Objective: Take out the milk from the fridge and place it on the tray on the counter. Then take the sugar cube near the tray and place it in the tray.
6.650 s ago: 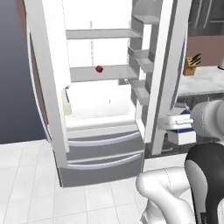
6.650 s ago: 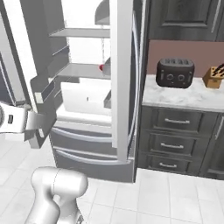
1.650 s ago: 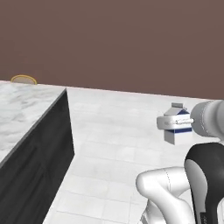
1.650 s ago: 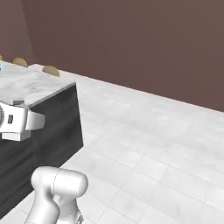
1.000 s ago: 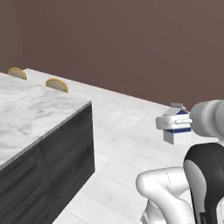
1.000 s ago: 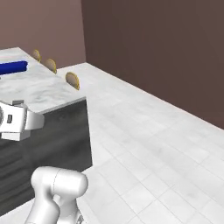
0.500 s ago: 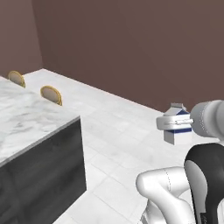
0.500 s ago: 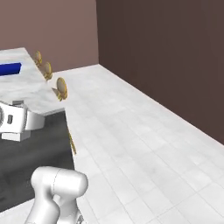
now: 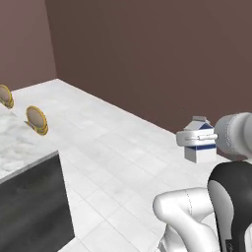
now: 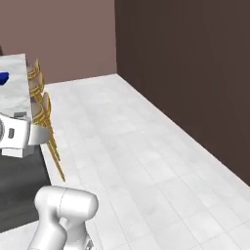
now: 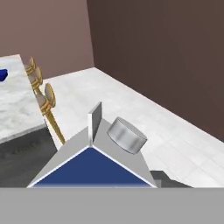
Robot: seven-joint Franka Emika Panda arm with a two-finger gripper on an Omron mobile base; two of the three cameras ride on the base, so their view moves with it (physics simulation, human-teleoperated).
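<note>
The tool grips the milk, held upright over the floor beside the marble tabletop; placing it in the distant blue tray, then the sugar cube, remains.

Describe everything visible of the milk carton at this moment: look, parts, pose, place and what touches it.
The milk is a small white gable-top carton with a dark blue band around its middle. In the hand view its sloped grey-white roof, upright top seam, round silver cap and a blue face show close up. It stands upright, held in the air over the white tiled floor, clear of any surface. The gripper is closed on its sides at band height, and nothing else touches it. The marble counter lies off to its left.
</note>
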